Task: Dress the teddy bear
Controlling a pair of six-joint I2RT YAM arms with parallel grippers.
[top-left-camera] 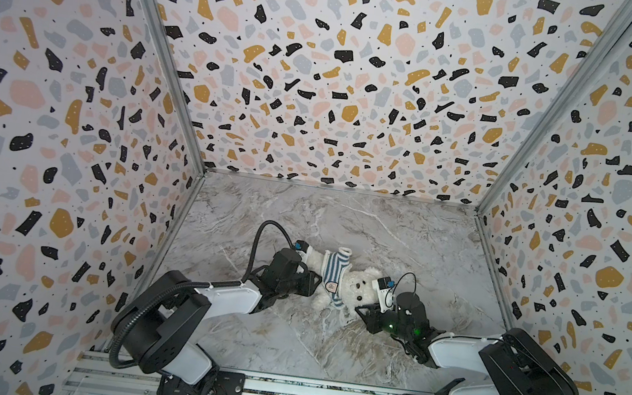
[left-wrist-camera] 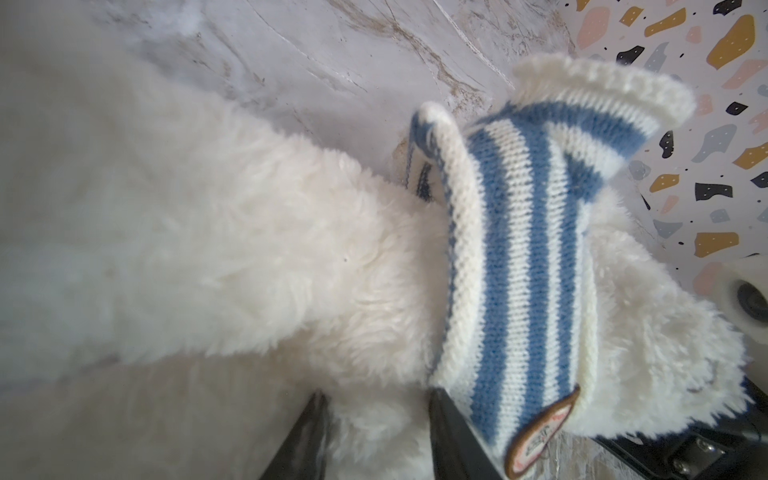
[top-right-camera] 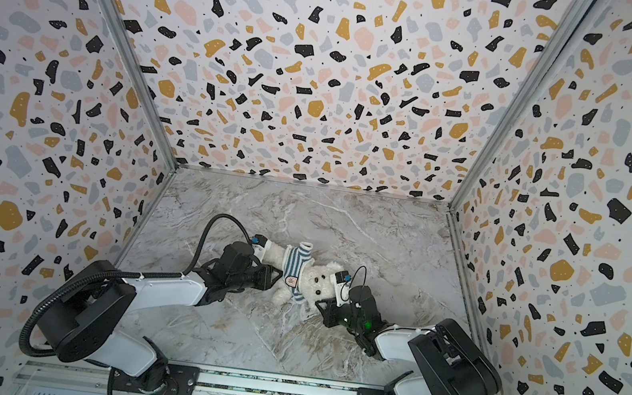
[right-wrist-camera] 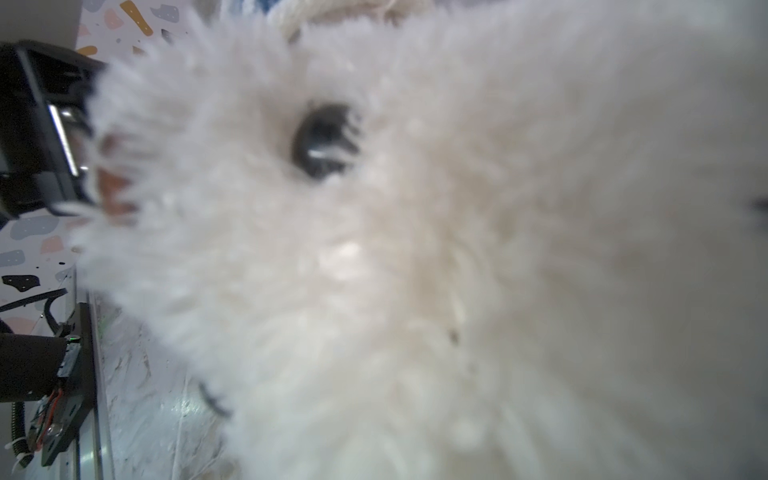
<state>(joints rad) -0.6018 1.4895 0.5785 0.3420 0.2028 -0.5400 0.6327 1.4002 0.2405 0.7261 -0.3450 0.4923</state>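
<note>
- Teddy bear (top-left-camera: 361, 288) lies mid-table on its back in both top views. Its head is toward the right arm and its legs toward the left arm.
- Striped shirt (left-wrist-camera: 523, 249) sits on the torso, w/ a badge (left-wrist-camera: 540, 432) at the hem. One sleeve sticks up.
- Left gripper (left-wrist-camera: 376, 392) is at the bear's lower body. Jaws are partway apart w/ fur filling the gap and one finger (left-wrist-camera: 453, 432) against the shirt hem. Firm pinch or not: can't tell.
- Right gripper (top-left-camera: 363, 312) is at the bear's head, jaws nearly closed. Right wrist view is all blurred fur plus one dark eye (right-wrist-camera: 324, 141), so what's caught can't be told.
- Marble table (top-left-camera: 384, 233) lies beneath, w/ terrazzo-print walls around it.
</note>
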